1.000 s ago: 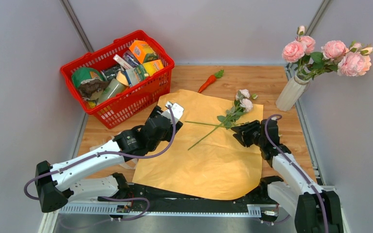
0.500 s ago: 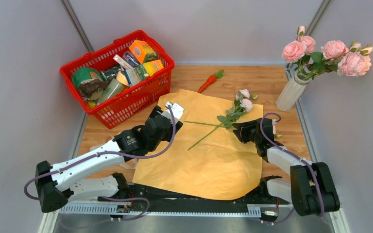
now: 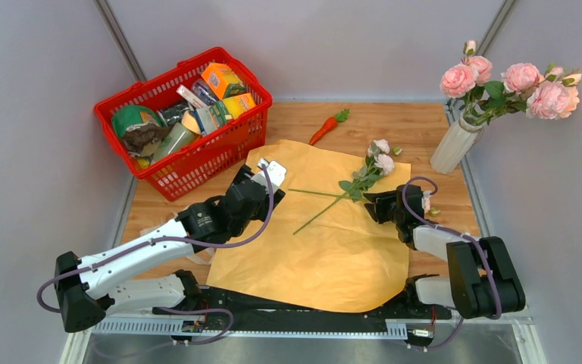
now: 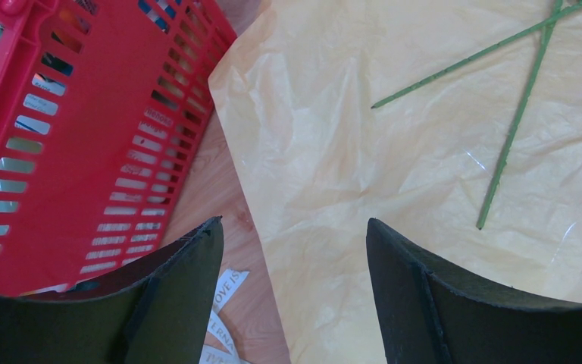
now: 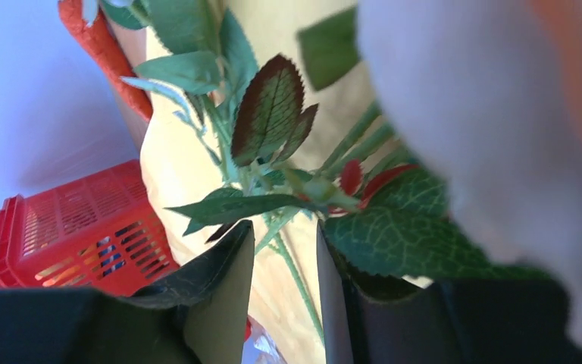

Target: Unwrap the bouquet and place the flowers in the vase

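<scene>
The bouquet's tan-yellow wrapping paper [image 3: 326, 250] lies spread flat on the table. Two flowers [image 3: 379, 158] with pale pink blooms lie on it, their thin green stems [image 4: 511, 136] crossing. The white ribbed vase [image 3: 453, 148] stands at the far right and holds several pink flowers [image 3: 519, 82]. My left gripper [image 3: 267, 173] hovers open over the paper's left edge [image 4: 294, 224], with nothing between its fingers. My right gripper [image 3: 373, 203] is at the leaves of the lying flowers. In the right wrist view [image 5: 286, 227] its jaws stand apart around a stem without pinching it.
A red basket [image 3: 197, 163] full of groceries stands at the back left, close to the left gripper. A toy carrot [image 3: 324, 129] lies behind the paper. Cream ribbon [image 4: 223, 292] lies on the wood by the paper's left edge. Grey walls close in the table.
The right arm has shifted at the elbow and its gripper has come down at the flowers' leaves, jaws slightly narrower. The left arm has not moved.
</scene>
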### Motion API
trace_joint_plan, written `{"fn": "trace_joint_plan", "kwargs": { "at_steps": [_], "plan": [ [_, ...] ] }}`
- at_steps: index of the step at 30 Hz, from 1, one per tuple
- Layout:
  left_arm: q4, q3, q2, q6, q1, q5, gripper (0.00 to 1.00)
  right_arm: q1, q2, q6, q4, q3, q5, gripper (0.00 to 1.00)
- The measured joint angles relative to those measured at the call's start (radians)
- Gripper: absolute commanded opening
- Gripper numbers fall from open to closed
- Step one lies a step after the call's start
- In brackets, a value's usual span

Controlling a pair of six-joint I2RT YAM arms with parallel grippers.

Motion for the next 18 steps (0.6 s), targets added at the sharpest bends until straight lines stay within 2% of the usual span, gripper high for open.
{"fn": "trace_joint_plan", "kwargs": {
  "at_steps": [11,18],
  "plan": [
    [0.000,0.000,-0.003,0.000,0.000,0.000,0.77,0.000,0.137,0.039,0.036,0.032,0.041,0.36],
    [0.000,0.000,-0.003,0.000,0.000,0.000,0.77,0.000,0.182,0.054,0.065,0.053,0.050,0.15]
  ]
}}
